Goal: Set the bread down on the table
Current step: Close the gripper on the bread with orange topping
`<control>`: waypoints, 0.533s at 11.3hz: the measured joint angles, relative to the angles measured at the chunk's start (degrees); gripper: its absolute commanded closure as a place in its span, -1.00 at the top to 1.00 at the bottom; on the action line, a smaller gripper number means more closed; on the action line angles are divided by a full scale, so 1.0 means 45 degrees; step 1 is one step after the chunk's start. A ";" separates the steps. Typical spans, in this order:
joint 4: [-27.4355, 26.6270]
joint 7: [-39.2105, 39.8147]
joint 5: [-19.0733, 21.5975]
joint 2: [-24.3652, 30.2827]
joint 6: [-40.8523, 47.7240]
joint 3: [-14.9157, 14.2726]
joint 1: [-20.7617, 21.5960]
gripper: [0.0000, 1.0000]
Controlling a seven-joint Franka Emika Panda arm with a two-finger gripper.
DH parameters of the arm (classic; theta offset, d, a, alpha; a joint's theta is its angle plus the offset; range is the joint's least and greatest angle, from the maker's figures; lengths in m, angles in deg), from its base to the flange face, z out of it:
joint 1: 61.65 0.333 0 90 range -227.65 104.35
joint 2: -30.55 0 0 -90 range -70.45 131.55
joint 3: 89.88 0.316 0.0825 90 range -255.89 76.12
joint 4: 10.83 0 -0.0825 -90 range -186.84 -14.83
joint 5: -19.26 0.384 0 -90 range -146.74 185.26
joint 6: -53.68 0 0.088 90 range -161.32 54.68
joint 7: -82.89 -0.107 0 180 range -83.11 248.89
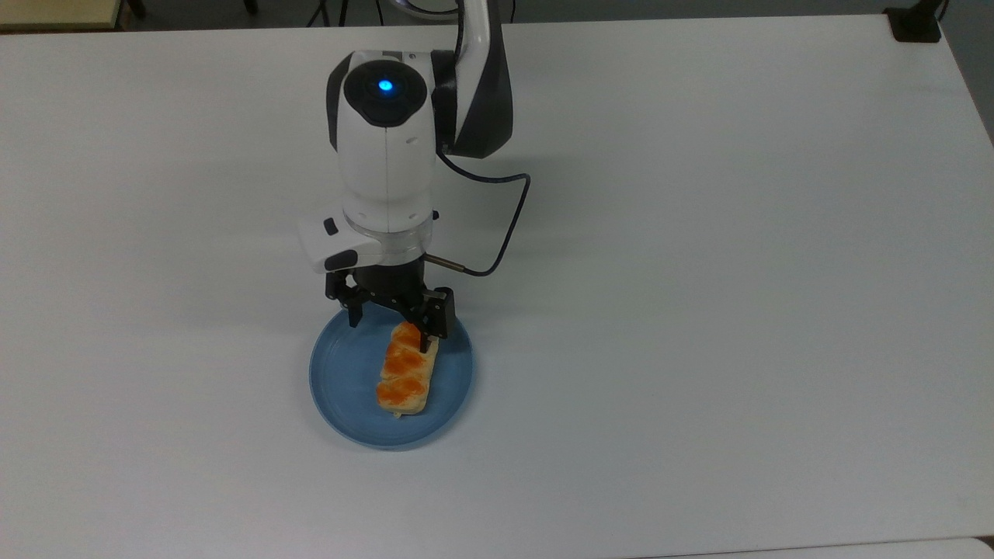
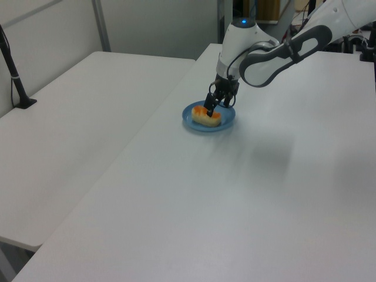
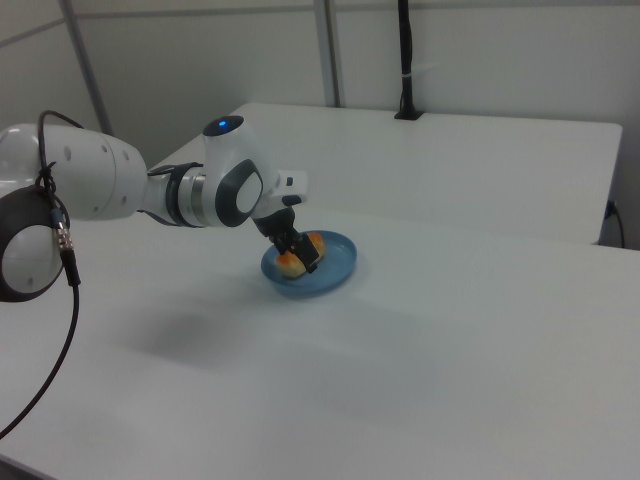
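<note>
- In the top view, we saw the bread (image 1: 405,376) lying on a round blue plate (image 1: 345,388) on the white table (image 1: 699,310). It was an oblong, pale-tan bun with orange glazed patches on top. Its long axis ran nearly up and down the top view, the upper end leaning slightly to the top view's right. The plate looked smooth and glossy, the table matte and plain.
- Also there, the gripper (image 1: 390,324) hung over the bun's upper end with its black fingers spread apart, one finger (image 1: 426,332) over the bun, the other over the plate's rim.
- In the left view, we saw the bun (image 2: 207,116) lying crosswise on the plate (image 2: 226,122), the gripper (image 2: 212,104) low above it.
- In the right view, the gripper (image 3: 300,251) partly hid the bun (image 3: 294,260); we could not tell whether it touched.
</note>
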 measured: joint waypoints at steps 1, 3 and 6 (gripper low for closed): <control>0.0033 -0.0120 -0.0014 -0.0096 -0.0271 0.0123 0.0001 0.00; 0.0073 -0.0512 -0.0018 -0.0142 -0.0508 0.0201 0.0024 -1.00; 0.0119 -0.0737 -0.0018 -0.0141 -0.0514 0.0201 0.0024 -1.00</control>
